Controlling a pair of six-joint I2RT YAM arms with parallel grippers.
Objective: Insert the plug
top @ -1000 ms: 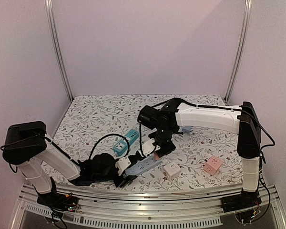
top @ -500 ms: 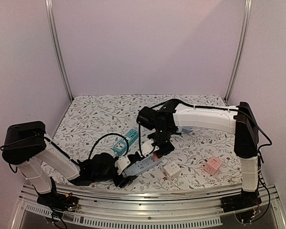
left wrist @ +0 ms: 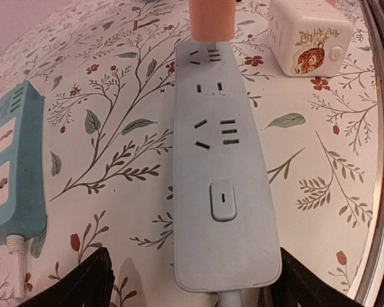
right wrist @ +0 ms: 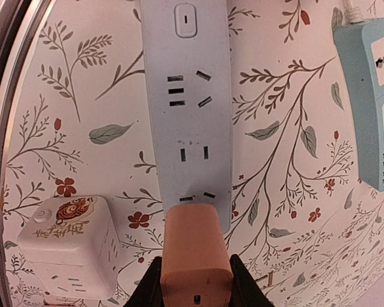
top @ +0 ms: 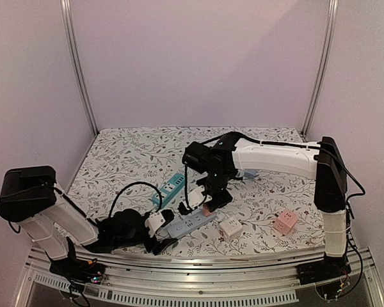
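**Q:** Floral cloth on the table (top: 128,153), strips scattered about. Where was the plug when you looked?

**A:** I had the orange plug (right wrist: 193,246) pinched in the right claw (right wrist: 195,275), fingers pressed against its two sides. It stood over the last socket at the far end of the grey strip (left wrist: 223,160), the end away from the switch. From my wrist view its front edge overlapped that socket's slots. I couldn't tell whether the pins were already in.

**Q:** And the other claw?

**A:** My left claw (left wrist: 192,288) was spread, one finger on each side of the strip's switch end. I saw a clear gap on the left finger's side.

**Q:** How did things line up?

**A:** The strip's long axis ran from my left claw straight away toward the right one. From overhead that was a diagonal from near-left to far-right. The plug stood roughly upright with its pin end facing down at the strip. I judged the move as a straight push down, with the right arm the only one placed to make it. The teal strip (left wrist: 13,166) and white cube (left wrist: 307,38) lay beside the strip, apart from it.
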